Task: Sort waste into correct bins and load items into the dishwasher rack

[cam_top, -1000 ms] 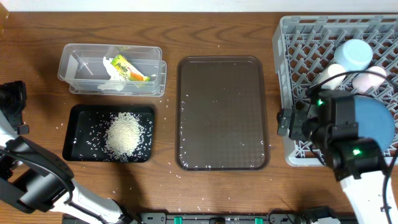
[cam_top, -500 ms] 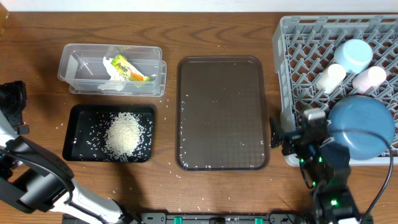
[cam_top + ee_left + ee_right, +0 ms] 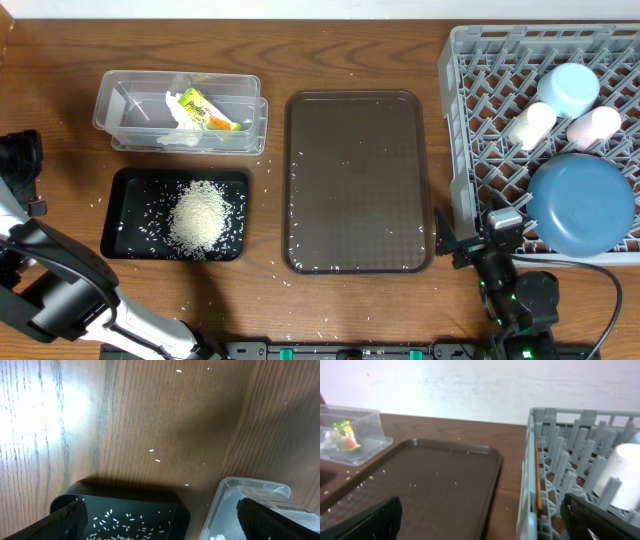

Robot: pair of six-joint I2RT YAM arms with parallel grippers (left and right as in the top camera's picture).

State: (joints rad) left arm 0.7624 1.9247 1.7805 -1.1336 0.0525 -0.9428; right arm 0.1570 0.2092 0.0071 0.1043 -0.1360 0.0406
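The grey dishwasher rack at the right holds the dark-blue plate, the light-blue bowl, the cream cup and the pink cup. The rice heap lies in the black tray. The yellow-green wrapper lies in the clear tub. My right gripper is open and empty, low by the rack's front-left corner. My left gripper is open and empty at the far left. In the right wrist view the gripper faces the rack and the cream cup.
A large brown serving tray lies in the middle, with a few rice grains on it; it also shows in the right wrist view. Stray grains dot the wood around the black tray. The left wrist view shows the black tray's corner and the tub's corner.
My right arm has drawn back from over the rack toward the table's front edge, uncovering the dark-blue plate, which lies in the rack. The left arm has not moved.
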